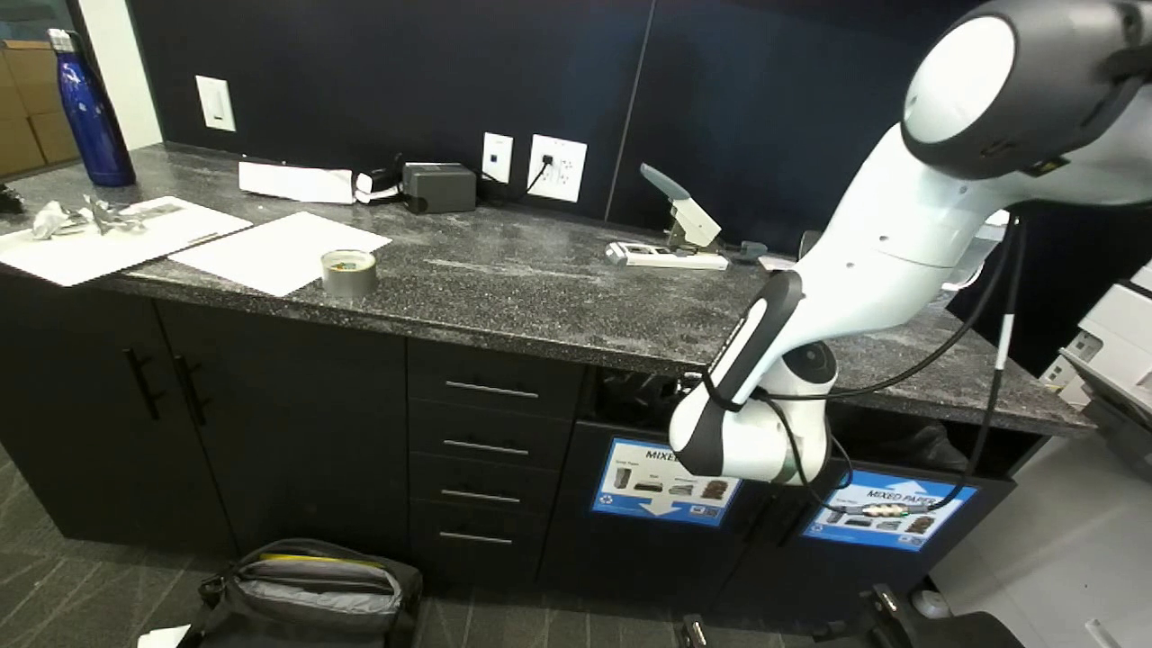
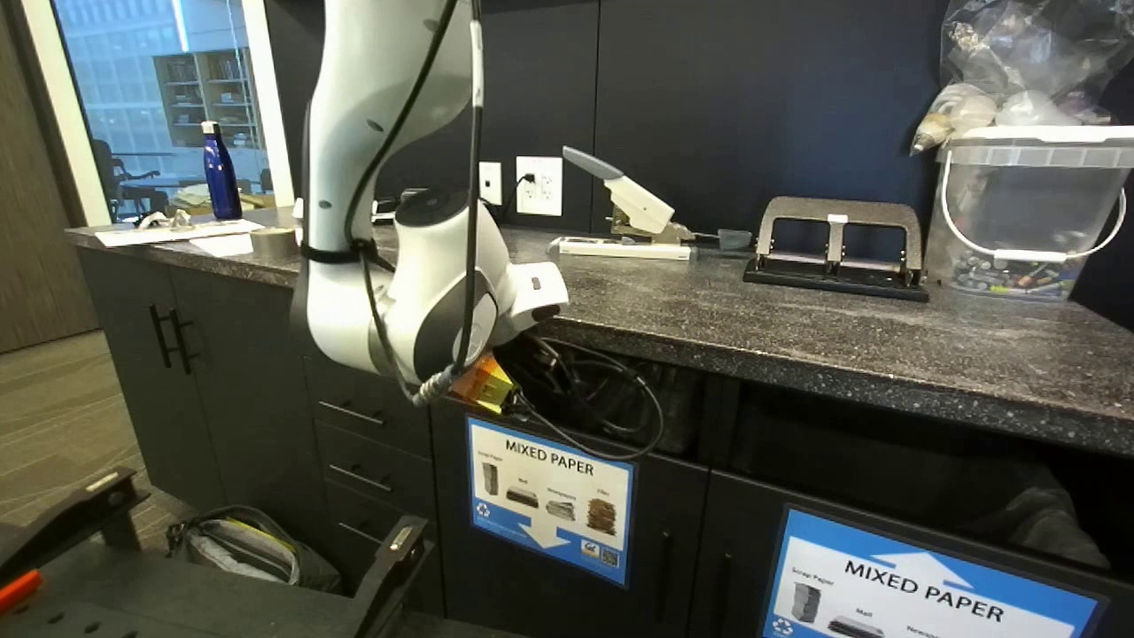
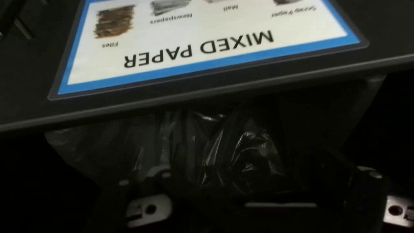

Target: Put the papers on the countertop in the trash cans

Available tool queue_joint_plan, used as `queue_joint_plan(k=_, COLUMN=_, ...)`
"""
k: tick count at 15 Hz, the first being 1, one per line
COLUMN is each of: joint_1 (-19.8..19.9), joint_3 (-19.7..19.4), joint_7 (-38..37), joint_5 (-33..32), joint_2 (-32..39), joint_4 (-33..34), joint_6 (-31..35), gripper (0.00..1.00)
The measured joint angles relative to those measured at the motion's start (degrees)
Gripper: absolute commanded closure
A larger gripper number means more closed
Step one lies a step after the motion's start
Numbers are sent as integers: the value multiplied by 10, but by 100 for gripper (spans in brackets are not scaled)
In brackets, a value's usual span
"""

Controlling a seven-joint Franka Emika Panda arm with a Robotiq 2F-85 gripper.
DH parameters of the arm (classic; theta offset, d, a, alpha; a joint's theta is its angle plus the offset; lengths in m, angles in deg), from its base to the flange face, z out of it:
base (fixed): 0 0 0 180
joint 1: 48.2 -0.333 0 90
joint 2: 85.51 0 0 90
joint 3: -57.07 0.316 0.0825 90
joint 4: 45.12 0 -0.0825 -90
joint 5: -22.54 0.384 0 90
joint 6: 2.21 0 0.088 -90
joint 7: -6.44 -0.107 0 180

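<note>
A white robot arm [image 1: 873,254] with dark grey joint covers reaches down past the front edge of the long, dark grey speckled stone countertop [image 1: 513,288]. Its black two-fingered gripper [image 3: 263,184] is at the dark gap above a black cabinet-front bin [image 2: 669,496] with a blue-and-white MIXED PAPER label [image 2: 549,496]; the wrist view shows the fingers [image 3: 149,210] standing wide apart, with a shiny, crinkled plastic liner [image 3: 255,152] beyond them. A second black bin [image 2: 753,523] with a matching blue-and-white label [image 2: 921,576] stands just beside the first. Crumpled whitish paper wads [image 1: 54,221] lie on a flat white rectangular sheet [image 1: 94,256] at the end of the countertop well apart from the bins; their exact number is hard to tell. Near them are a plain white sheet [image 1: 283,252], a squat grey cylinder [image 1: 349,281] and a tall blue bottle [image 1: 94,121] with a silver cap. Farther along rests a white stapler [image 1: 695,222] with a grey handle, and near it a dark metal three-hole punch [image 2: 835,221].
</note>
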Motion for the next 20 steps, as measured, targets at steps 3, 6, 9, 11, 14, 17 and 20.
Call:
queue_joint_plan(k=3, joint_1=24, joint_3=23, joint_7=0, joint_5=-46, joint_2=-93, joint_4=-76, joint_6=-109, gripper=0)
queue_joint_plan(k=6, joint_1=69, joint_3=64, joint_7=0, joint_5=-78, joint_2=-189, joint_4=-135, joint_6=-251, gripper=0)
queue_joint_plan(k=9, joint_1=139, joint_3=135, joint_7=17, joint_5=-80, joint_2=-280, joint_4=-185, joint_6=-400, gripper=0)
queue_joint_plan(k=11, joint_1=179, joint_3=186, joint_7=69, joint_5=-44, joint_2=-333, joint_4=-206, joint_6=-499, gripper=0)
queue_joint_plan(k=14, joint_1=164, joint_3=190, joint_7=149, joint_5=18, joint_2=-412, joint_4=-211, joint_6=-642, gripper=0)
queue_joint_plan(k=17, joint_1=144, joint_3=182, joint_7=177, joint_5=22, joint_2=-513, joint_4=-206, joint_6=-774, gripper=0)
queue_joint_plan(k=20, joint_1=70, joint_3=109, joint_7=208, joint_5=26, joint_2=-615, joint_4=-194, joint_6=-889, gripper=0)
